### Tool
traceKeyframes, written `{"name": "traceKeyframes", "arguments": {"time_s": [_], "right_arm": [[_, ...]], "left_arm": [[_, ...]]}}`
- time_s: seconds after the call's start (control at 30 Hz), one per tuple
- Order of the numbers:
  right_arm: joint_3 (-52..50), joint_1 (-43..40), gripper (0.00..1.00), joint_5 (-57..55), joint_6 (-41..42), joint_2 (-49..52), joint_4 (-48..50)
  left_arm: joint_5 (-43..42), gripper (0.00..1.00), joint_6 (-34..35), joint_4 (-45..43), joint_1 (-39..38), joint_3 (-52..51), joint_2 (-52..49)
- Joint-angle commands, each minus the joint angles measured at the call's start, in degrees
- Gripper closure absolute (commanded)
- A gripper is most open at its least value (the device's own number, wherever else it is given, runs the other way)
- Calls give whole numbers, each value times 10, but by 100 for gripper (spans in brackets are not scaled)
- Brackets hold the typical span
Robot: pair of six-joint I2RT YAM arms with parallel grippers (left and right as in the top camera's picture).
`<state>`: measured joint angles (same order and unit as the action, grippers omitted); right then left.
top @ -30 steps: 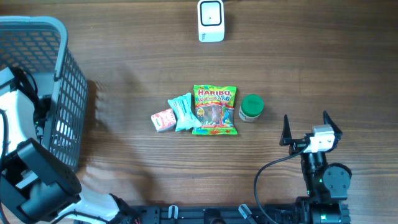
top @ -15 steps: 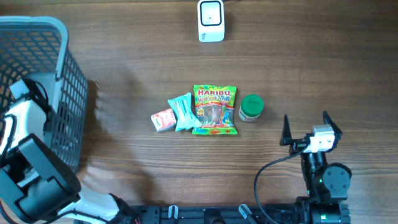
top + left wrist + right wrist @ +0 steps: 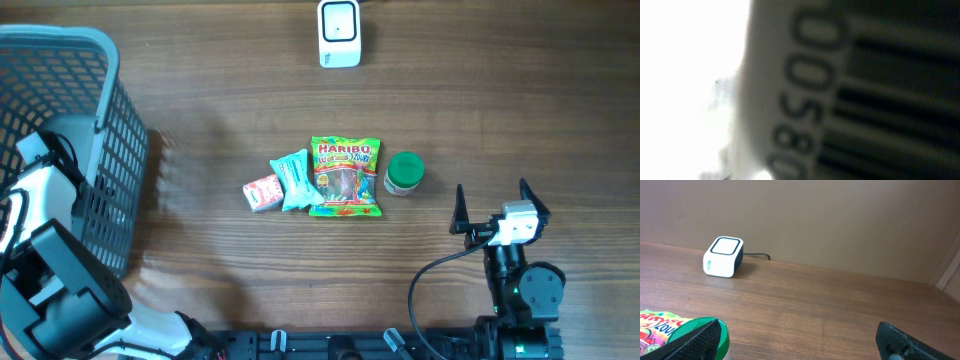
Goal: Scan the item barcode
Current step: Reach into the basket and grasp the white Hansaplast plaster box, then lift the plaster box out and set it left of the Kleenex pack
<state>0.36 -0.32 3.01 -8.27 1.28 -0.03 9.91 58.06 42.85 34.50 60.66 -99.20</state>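
My left arm [image 3: 38,195] reaches down into the grey basket [image 3: 105,110] at the left, and its fingers are hidden there. A white surface printed with black barcode bars and digits [image 3: 810,90] fills the left wrist view, blurred and very close; no fingers show in it. The white scanner [image 3: 339,33] stands at the far middle of the table, also visible as the scanner [image 3: 723,256] in the right wrist view. My right gripper [image 3: 492,208] rests open at the front right, holding nothing, its open span [image 3: 800,342] over bare wood.
In the middle of the table lie a Haribo bag [image 3: 345,177], a teal packet [image 3: 295,181], a small pink box [image 3: 263,192] and a green-lidded jar [image 3: 404,172]. The jar's lid [image 3: 695,332] sits beside my right gripper's left finger.
My left arm has shifted inside the basket, and the basket's rim has moved slightly to the right. The right arm and the items on the table have not moved.
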Motion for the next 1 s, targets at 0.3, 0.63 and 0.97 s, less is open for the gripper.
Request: {"name": "traceKeyframes", "arguments": {"time_s": [0.3,0.63,0.97], "right_arm": [[0,0,0,6,-7,-3,1],[0,0,0,6,-7,-3,1],[0,0,0,6,-7,-3,1]], "left_arm": [[-13,87,-54,82,-4,182,132],[-177,83,-51,81,-29,315,284],[2,79,-84,223,-388,315,254]]}}
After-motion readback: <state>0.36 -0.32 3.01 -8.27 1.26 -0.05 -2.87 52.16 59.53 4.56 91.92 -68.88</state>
